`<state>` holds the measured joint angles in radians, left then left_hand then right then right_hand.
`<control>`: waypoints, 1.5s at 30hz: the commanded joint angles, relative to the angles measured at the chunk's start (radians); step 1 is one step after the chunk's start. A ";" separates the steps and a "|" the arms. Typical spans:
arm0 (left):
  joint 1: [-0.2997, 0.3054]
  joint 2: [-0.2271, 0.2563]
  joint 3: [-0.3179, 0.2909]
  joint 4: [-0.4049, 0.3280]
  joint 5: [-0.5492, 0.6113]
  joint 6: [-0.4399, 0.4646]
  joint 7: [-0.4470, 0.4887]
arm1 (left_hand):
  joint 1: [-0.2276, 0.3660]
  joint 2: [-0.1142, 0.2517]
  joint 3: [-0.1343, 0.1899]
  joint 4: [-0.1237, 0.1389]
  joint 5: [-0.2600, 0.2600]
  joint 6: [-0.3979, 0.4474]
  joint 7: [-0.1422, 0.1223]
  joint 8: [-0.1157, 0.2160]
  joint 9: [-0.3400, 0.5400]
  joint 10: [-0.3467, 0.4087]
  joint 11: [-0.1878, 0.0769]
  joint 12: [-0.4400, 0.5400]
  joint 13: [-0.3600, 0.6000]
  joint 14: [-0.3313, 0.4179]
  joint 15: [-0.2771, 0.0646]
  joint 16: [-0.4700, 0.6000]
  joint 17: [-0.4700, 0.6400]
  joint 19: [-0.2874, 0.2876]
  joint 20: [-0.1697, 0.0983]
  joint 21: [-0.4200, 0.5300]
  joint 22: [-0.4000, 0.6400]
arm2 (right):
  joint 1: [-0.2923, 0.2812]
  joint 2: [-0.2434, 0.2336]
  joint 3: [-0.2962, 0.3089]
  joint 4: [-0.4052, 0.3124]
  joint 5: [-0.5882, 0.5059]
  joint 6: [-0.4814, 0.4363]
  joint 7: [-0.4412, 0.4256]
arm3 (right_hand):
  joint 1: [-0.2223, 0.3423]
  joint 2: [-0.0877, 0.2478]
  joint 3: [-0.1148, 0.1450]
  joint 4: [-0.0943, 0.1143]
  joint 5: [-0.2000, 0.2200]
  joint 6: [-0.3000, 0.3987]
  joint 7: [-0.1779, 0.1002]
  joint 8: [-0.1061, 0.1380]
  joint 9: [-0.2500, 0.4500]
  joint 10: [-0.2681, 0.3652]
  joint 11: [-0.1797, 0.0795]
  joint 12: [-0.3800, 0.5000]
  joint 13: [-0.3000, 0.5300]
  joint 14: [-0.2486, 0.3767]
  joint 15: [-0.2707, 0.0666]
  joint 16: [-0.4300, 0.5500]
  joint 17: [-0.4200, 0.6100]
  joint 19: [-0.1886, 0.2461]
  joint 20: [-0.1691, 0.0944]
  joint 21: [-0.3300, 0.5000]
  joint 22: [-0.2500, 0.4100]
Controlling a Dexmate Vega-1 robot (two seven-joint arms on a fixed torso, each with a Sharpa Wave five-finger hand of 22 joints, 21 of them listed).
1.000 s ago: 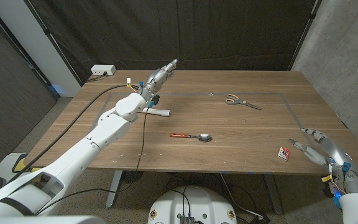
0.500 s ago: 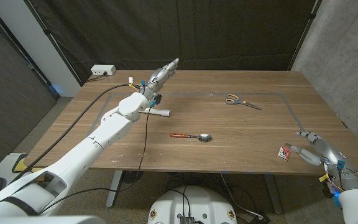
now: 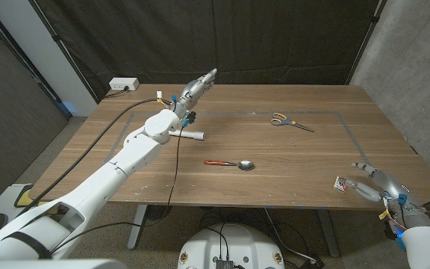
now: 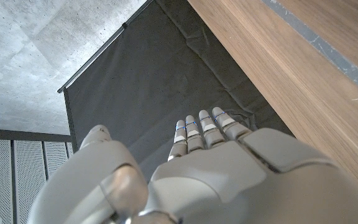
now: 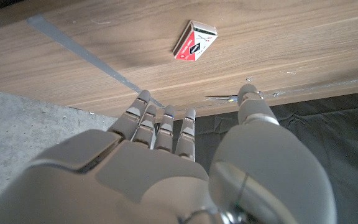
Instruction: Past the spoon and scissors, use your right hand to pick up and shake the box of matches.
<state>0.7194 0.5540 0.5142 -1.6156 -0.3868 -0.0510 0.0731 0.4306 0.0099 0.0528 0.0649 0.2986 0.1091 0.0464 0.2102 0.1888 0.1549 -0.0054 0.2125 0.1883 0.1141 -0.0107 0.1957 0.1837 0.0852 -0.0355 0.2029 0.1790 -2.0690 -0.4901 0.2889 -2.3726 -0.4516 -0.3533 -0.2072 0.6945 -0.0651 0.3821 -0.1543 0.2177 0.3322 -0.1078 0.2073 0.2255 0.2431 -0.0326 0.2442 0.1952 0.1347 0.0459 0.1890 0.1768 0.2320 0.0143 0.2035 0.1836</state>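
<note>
the small red and white box of matches point(image 3: 340, 184) lies flat on the brown wooden table point(image 3: 290, 153), near the front edge on the robot's right side. in the right wrist view the box of matches point(image 5: 195, 41) shows its red and white top w/ a small picture on it, too small to read.

the right hand point(image 3: 373, 181) is just beside the box, on its right, over the table's front right corner. its fingers point(image 5: 160, 121) are straight & a bit apart, w/ the thumb out to the side. it holds nothing & does not touch the box.

the left hand point(image 3: 197, 87) is far away, up over the back left part of the table. its fingers point(image 4: 201, 129) are straight & close together, pointing at the black curtain point(image 3: 200, 37) behind the table. nothing is in it.

the spoon w/ a red handle & silver bowl point(image 3: 230, 163) lies near the middle of the table. the scissors w/ yellow & blue handles point(image 3: 289, 122) lie further back, well apart from the spoon. a small white tube point(image 3: 190, 135) lies on the table below the left hand. a white power strip point(image 3: 124, 84) sits by the back left corner. grey tape lines point(image 3: 349, 131) mark a box shape on the table top.
</note>
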 commanded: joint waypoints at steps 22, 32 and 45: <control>0.022 0.020 -0.009 -0.030 -0.008 0.014 0.000 | 0.010 0.011 -0.005 0.006 -0.008 0.000 -0.006 -0.006 0.001 0.005 -0.001 -0.004 0.004 0.009 0.000 -0.003 0.002 -0.008 0.006 -0.001 0.003 | 0.051 -0.117 -0.061 0.050 0.050 -0.107 -0.011 | 0.062 0.012 0.009 -0.006 0.002 -0.042 0.043 -0.008 -0.005 0.075 -0.045 0.024 -0.002 0.051 -0.032 0.006 0.003 0.016 -0.012 0.005 0.002; 0.024 0.026 -0.010 -0.036 -0.010 0.023 -0.001 | 0.009 0.011 -0.007 0.007 -0.011 0.000 -0.006 -0.007 0.001 0.004 -0.002 -0.005 0.004 0.008 -0.002 -0.003 0.002 -0.011 0.008 -0.002 0.003 | 0.067 -0.195 -0.085 0.032 0.017 -0.216 0.023 | 0.080 0.010 0.012 -0.009 0.001 -0.043 0.040 -0.005 -0.007 0.072 -0.049 0.019 -0.001 0.015 -0.022 -0.010 0.002 -0.008 0.011 -0.004 0.002; 0.025 0.024 -0.011 -0.030 -0.017 0.024 -0.002 | 0.008 0.012 -0.010 0.008 -0.013 0.001 -0.007 -0.007 0.002 0.005 -0.003 -0.005 0.004 0.008 -0.002 -0.003 0.002 -0.012 0.009 -0.002 0.003 | 0.083 -0.271 -0.115 0.017 0.002 -0.304 0.047 | 0.090 0.002 0.011 -0.006 -0.001 -0.049 0.035 -0.004 -0.009 0.062 -0.063 0.012 0.000 0.013 0.003 -0.006 0.003 0.008 0.087 0.002 0.001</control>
<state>0.7410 0.5769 0.5054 -1.6473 -0.3988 -0.0286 0.0721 0.4395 0.0189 0.0486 0.0691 0.2902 0.1054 0.0428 0.2024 0.1885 0.1548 -0.0053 0.2068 0.1883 0.1141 -0.0106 0.1958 0.1835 0.0781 -0.0282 0.2029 0.1790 -1.9994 -0.6991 0.1972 -2.3463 -0.4352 -0.5798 -0.1796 0.7684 -0.0623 0.3892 -0.1615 0.2176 0.2853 -0.0718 0.1993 0.2136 0.3042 -0.0847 0.2584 0.1934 0.1432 0.0412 0.1806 0.1770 0.2349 0.0932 0.1996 0.1826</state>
